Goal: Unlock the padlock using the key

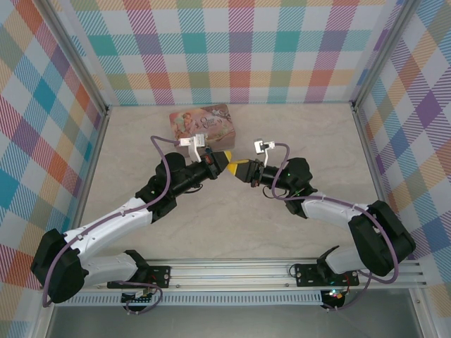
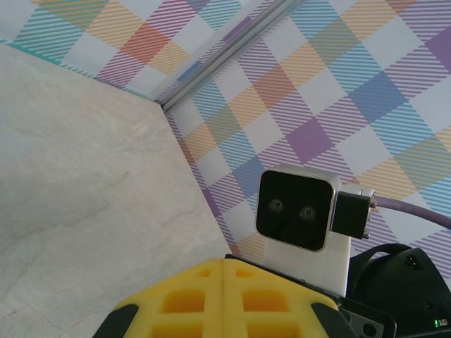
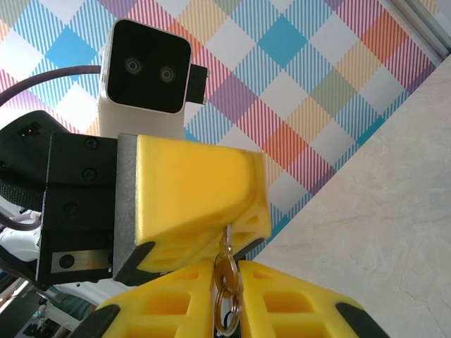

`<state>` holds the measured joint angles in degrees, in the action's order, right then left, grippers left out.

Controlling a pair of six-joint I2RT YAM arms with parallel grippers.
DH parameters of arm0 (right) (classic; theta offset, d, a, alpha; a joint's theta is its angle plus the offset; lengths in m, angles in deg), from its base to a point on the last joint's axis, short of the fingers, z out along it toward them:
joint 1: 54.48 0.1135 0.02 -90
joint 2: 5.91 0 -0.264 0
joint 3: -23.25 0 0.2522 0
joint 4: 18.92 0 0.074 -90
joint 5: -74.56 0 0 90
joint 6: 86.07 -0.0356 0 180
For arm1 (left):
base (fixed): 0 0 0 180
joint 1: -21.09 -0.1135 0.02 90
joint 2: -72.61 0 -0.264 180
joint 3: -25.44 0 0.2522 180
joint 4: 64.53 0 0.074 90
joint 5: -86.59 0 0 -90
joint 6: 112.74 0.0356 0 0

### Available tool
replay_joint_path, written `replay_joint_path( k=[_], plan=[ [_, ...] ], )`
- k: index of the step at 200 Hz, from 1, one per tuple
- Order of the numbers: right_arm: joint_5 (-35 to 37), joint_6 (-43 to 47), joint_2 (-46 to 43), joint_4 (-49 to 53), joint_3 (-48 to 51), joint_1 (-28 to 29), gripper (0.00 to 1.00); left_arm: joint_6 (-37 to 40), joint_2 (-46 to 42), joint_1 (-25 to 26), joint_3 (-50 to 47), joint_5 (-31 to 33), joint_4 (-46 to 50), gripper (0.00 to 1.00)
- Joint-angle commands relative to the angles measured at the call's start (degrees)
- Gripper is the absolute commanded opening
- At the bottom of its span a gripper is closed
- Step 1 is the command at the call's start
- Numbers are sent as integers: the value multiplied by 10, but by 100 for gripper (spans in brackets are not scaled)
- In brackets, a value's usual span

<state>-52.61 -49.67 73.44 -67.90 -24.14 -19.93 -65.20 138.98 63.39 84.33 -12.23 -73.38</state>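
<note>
Metal is what has to be handled – the key (image 3: 225,280), a thin sliver on small rings, is judged v. light, stiff and slippery, apt to swivel if pinched by the rings. It should be held flat across its head, w/ the blade left free. It is seen in the seam of the right pincer (image 1: 240,169), which is still part open around it, its upper end reaching toward 12 o'clock into the tip of the left pincer (image 1: 223,160). That pincer is closed, fingers meeting; what it grips can't be told. The padlock is not in view – its body should be gripped by the flat sides, keyhole exposed. Counted: 1 key, 2 pincers, 1 pink tin (image 1: 203,121) at approx. 11 o'clock of the tips on the counter (image 1: 211,232).
</note>
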Motion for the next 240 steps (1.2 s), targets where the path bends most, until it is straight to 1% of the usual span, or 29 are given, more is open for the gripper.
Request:
replay_joint_path(
  k=[1,80,104,124,131,140,157,173,175,192,205,218,240],
  plan=[
    [-4,-4,6,-15,10,4,17,-3,-8,4,-7,7,-26,0],
    [7,-4,3,-15,2,4,12,-4,-5,4,-9,-1,-27,0],
    [16,-2,0,-7,1,4,5,-1,-5,4,-12,-6,-27,0],
    [25,15,-10,27,1,4,1,7,-10,4,-14,-1,-17,0],
    [29,26,-17,45,3,4,0,13,-15,4,-13,4,-8,8],
    [37,40,-27,69,5,4,0,22,-21,4,-11,10,5,23],
    [52,79,-53,149,4,4,0,49,-38,4,0,28,47,42],
    [82,126,-82,258,-4,4,0,79,-52,2,18,51,100,62],
    [87,133,-85,284,-5,4,0,83,-53,2,21,55,106,64],
    [146,183,-116,422,-15,4,0,114,-58,-6,51,79,172,81],
    [201,214,-136,514,-21,4,0,136,-47,-17,84,96,231,91],
    [255,236,-151,603,-26,4,0,157,-18,-31,126,107,293,99],
    [318,267,-171,699,-27,4,0,195,62,-60,206,107,375,100]
  ],
)
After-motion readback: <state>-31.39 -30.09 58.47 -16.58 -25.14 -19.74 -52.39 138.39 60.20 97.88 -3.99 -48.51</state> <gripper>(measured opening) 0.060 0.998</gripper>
